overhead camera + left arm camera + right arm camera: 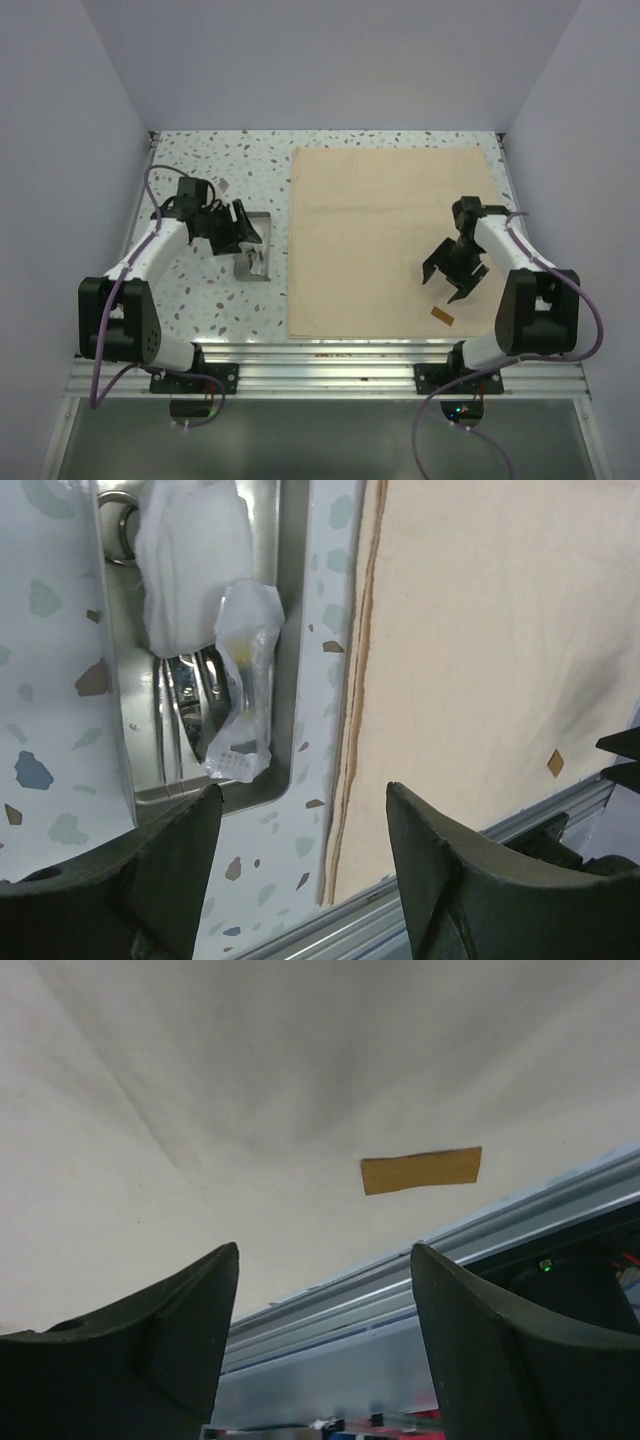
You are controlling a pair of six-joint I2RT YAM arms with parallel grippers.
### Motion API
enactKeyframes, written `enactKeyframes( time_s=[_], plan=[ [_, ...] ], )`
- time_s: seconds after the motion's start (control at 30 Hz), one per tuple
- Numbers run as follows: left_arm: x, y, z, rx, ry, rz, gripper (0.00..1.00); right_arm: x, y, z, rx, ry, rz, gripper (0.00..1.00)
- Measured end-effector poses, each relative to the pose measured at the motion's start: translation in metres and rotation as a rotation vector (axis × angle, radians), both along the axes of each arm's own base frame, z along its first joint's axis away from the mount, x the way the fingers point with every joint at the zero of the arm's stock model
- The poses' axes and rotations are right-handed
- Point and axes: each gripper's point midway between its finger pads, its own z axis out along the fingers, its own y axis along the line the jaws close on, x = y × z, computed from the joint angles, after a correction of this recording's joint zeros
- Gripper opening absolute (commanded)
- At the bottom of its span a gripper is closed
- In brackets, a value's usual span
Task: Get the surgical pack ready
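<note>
- Grey metal tray [262, 218] sits on the speckled tabletop [220, 160], just left of the tan cloth [390, 230]. A bare strip of tabletop lies between them, so they are apart.
- Tray contents, left wrist view: white gauze [190, 570] is bunched at one end and a clear-wrapped small packet [245, 690] lies partly over it. Steel instruments [178, 725] run lengthwise underneath.
- I cannot separate scissors from forceps here, as the gauze hides the handles.
- Judgement: the tray is loaded and waits off the cloth, so the wrap has not begun.
- The cloth lies flat and spread out, with its near edge along the aluminium rail [330, 365]. Layered hems show along its left edge [350, 680], so it is probably folded double.
- A small brown tag [442, 316] lies on the cloth by the near right corner.
- Left gripper [228, 228] hangs over the tray with its jaws wide and nothing between them. In its own view [302, 795] the gap straddles the tray's corner and the tabletop beside it. This reads as lined up to take the tray by its rim.
- Right gripper [447, 283] is over the near right part of the cloth, jaws wide and empty. Its camera [322, 1250] looks across cloth and tag toward the rail.
- Judgement: the right gripper is placed to pin or lift that corner.
- Risk: the packet sits loose on top and may slide off if the tray tips.
</note>
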Motion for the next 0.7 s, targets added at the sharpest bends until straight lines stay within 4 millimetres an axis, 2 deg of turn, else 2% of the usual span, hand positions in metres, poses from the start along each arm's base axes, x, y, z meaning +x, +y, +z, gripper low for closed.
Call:
enactKeyframes(
  time_s=[0.13,0.3,0.47,0.7],
  plan=[
    [-0.001,-0.017,0.006,0.017,-0.022,-0.072,0.69,-0.023,-0.012,-0.006,0.0,0.02,-0.147,0.76],
    [-0.011,-0.043,0.006,0.016,-0.023,-0.163,0.69,-0.046,-0.019,-0.013,-0.016,-0.001,-0.431,0.71],
    [-0.014,-0.052,0.001,0.015,-0.01,-0.2,0.69,-0.048,-0.02,-0.018,-0.046,-0.031,-0.625,0.71],
    [-0.007,-0.053,0.006,0.019,-0.03,-0.212,0.69,-0.041,-0.029,-0.033,-0.111,0.003,-0.725,0.7]
  ],
)
